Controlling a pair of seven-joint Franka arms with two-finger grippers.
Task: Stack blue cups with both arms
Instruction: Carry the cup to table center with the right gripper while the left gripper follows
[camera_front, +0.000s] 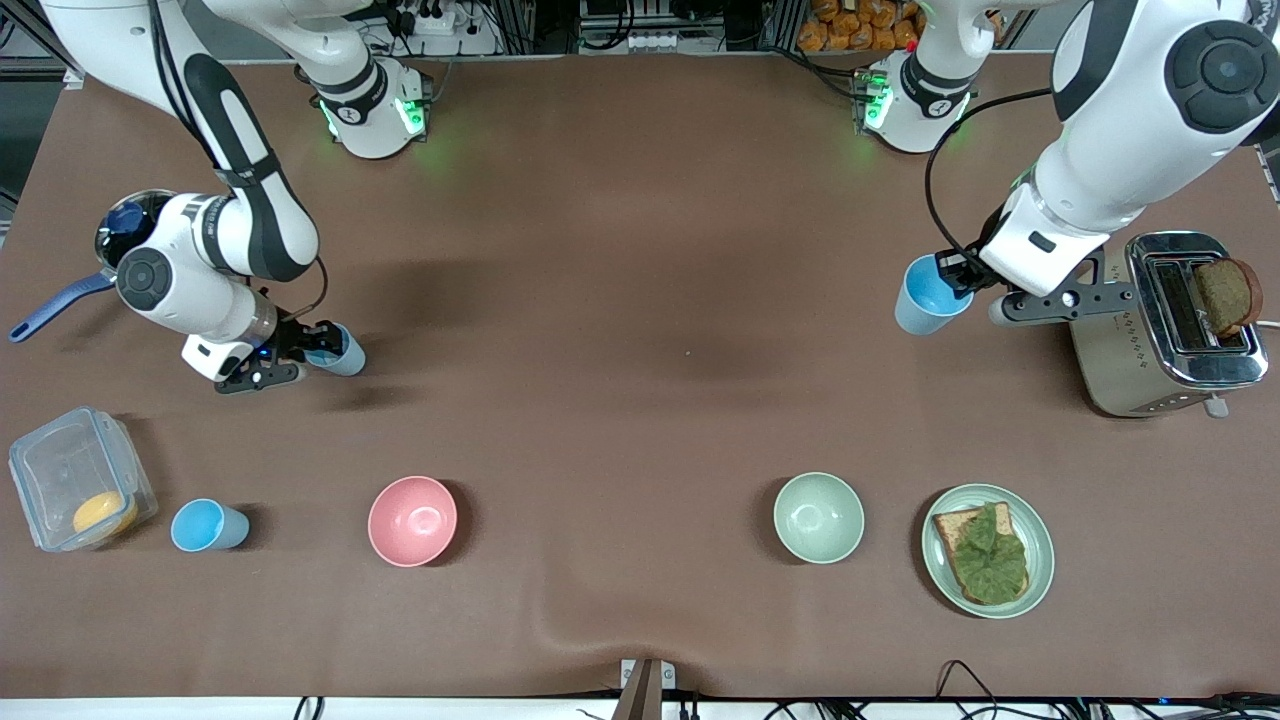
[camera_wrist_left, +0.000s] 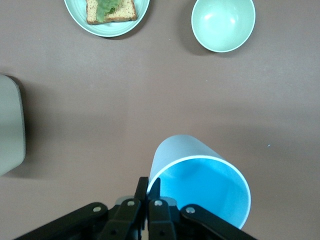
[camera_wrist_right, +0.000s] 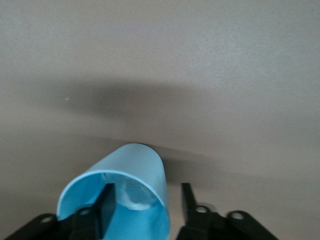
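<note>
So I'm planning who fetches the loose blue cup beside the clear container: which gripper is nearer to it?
Right. The right gripper, jaws astride another cup's rim, is just up-table from the loose blue cup. The left gripper holds its own cup by the toaster.

- A robotics lab made up as a mock kitchen, not a home.
- Two white arms (camera_front: 230, 240) (camera_front: 1110, 150) stand bolted along the table's (camera_front: 640, 300) far edge, on a brown mat.
- Past that edge: power strips (camera_front: 430, 20), cables, metal framing.
- Kitchen props lie spaced apart: toaster (camera_front: 1165, 330), bowls (camera_front: 412, 520) (camera_front: 818, 517), plate (camera_front: 1035, 530), food box (camera_front: 70, 480).
</note>
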